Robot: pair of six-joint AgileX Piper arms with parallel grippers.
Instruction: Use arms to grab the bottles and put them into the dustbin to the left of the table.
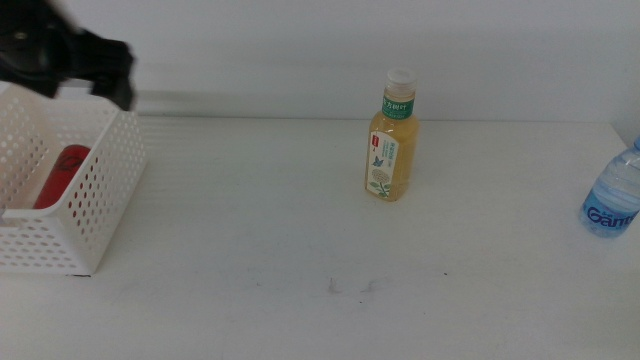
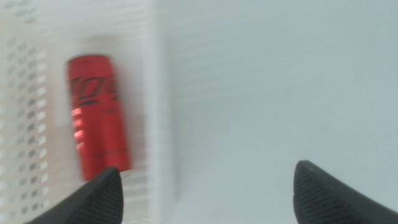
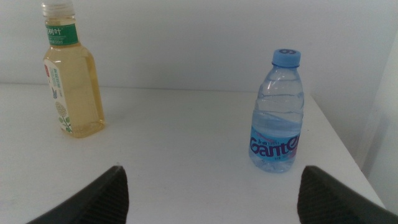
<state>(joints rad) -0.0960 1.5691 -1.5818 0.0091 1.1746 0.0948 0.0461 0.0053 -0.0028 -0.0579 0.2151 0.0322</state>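
The red soda can point(image 2: 97, 118) lies on its side inside the white perforated dustbin point(image 1: 100, 215), which sits at the left edge of the worktop point(image 1: 300, 240); in the middle view the can shows only as a red shape behind the bin wall. The left end effector point(image 2: 205, 193) is positioned above the bin's rim, jaws spread wide and empty, one jaw over the bin interior and the other over the bare worktop. In the middle view its arm appears as a blurred dark mass over the bin's far corner. The yellow juice bottle point(image 1: 391, 140) stands upright near the centre-rear of the worktop. The clear water bottle point(image 3: 276, 115) stands upright at the right edge, well apart from the juice bottle. The right end effector point(image 3: 214, 193) faces both bottles, jaws spread and empty
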